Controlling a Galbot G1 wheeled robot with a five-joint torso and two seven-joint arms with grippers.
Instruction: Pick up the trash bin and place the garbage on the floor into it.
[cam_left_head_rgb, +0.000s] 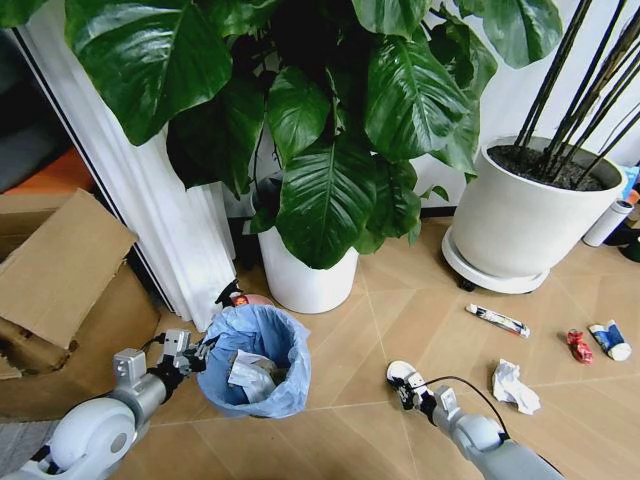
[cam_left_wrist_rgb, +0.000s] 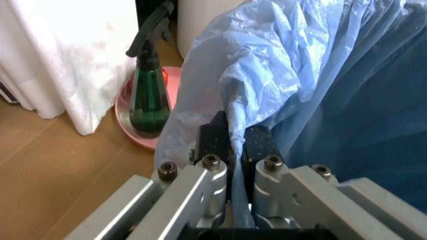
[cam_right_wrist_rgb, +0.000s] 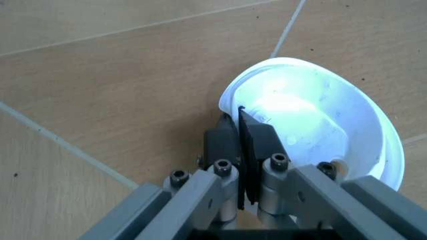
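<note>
The trash bin (cam_left_head_rgb: 258, 362), small and lined with a crinkly light-blue bag, stands on the wood floor with paper wads inside. My left gripper (cam_left_head_rgb: 200, 353) is at its left rim; in the left wrist view this gripper (cam_left_wrist_rgb: 235, 141) is shut on the bag-covered rim (cam_left_wrist_rgb: 267, 75). My right gripper (cam_left_head_rgb: 406, 384) is low over the floor, shut on the edge of a white disc (cam_left_head_rgb: 399, 370); the right wrist view has the gripper (cam_right_wrist_rgb: 239, 129) pinching the disc (cam_right_wrist_rgb: 320, 130). More garbage lies to the right: a tube wrapper (cam_left_head_rgb: 497, 320), a crumpled white wad (cam_left_head_rgb: 514, 387), a red scrap (cam_left_head_rgb: 578, 345) and a blue-white scrap (cam_left_head_rgb: 610, 340).
A green spray bottle (cam_left_wrist_rgb: 148, 95) on a pink dish (cam_left_wrist_rgb: 125, 112) stands just behind the bin. Two large white plant pots (cam_left_head_rgb: 305, 282) (cam_left_head_rgb: 525, 215) stand at the back, big leaves overhanging. A cardboard box (cam_left_head_rgb: 60, 270) and a white curtain (cam_left_head_rgb: 150, 190) close off the left.
</note>
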